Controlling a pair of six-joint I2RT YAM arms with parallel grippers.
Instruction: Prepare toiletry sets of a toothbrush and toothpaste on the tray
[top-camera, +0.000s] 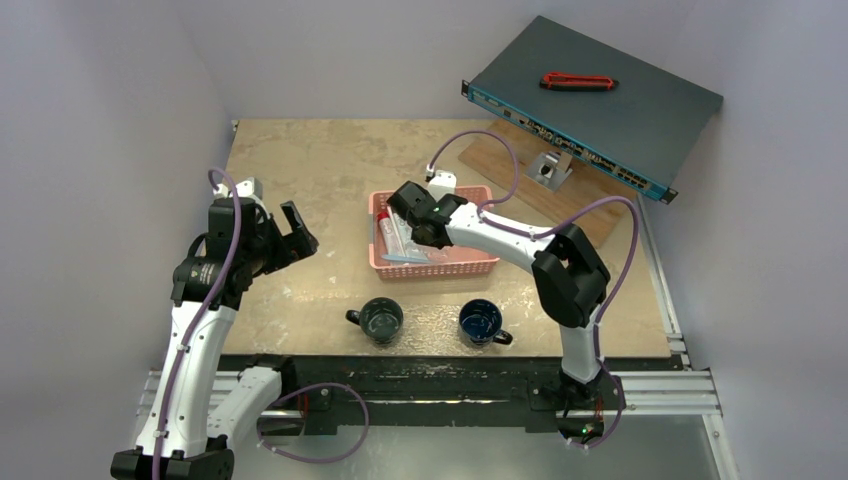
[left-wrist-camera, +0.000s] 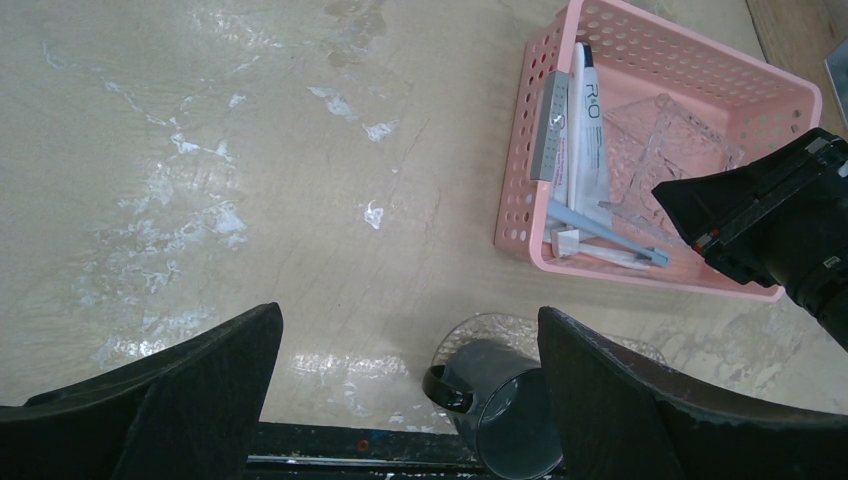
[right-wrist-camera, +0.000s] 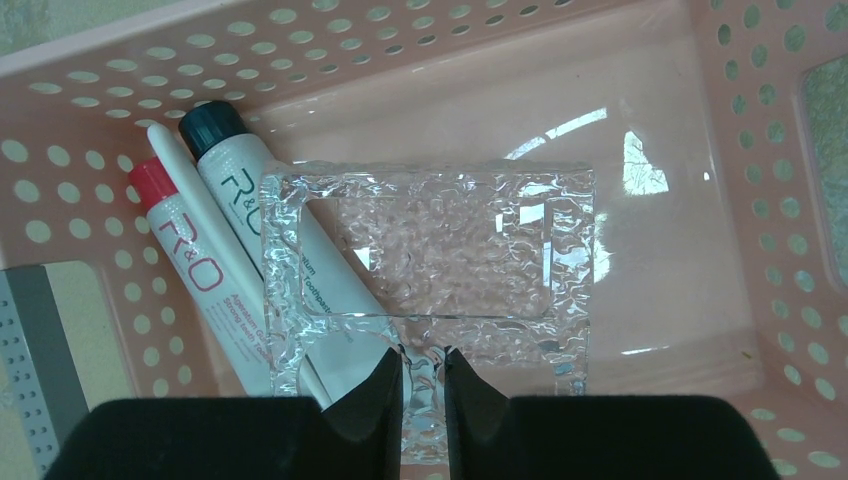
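A clear, textured tray (right-wrist-camera: 430, 250) lies tilted inside the pink basket (right-wrist-camera: 640, 60), over the toothpaste. My right gripper (right-wrist-camera: 423, 352) is shut on the tray's near rim, a strip of clear plastic pinched between its fingers. Two toothpaste tubes lie at the basket's left, one black-capped (right-wrist-camera: 235, 180), one red-capped (right-wrist-camera: 190, 265), with a white toothbrush (right-wrist-camera: 190, 190) between them. The left wrist view shows a light blue toothbrush (left-wrist-camera: 600, 228) and a white one (left-wrist-camera: 600, 252) at the basket's near wall. My left gripper (left-wrist-camera: 410, 320) hangs open over the bare table, left of the basket.
Two dark mugs (top-camera: 382, 319) (top-camera: 480, 322) stand near the front edge; the left one (left-wrist-camera: 500, 410) sits on a clear glossy sheet. A grey handle is fixed on the basket's left wall. A network switch (top-camera: 600, 100) on a wooden board (top-camera: 520, 170) fills the back right.
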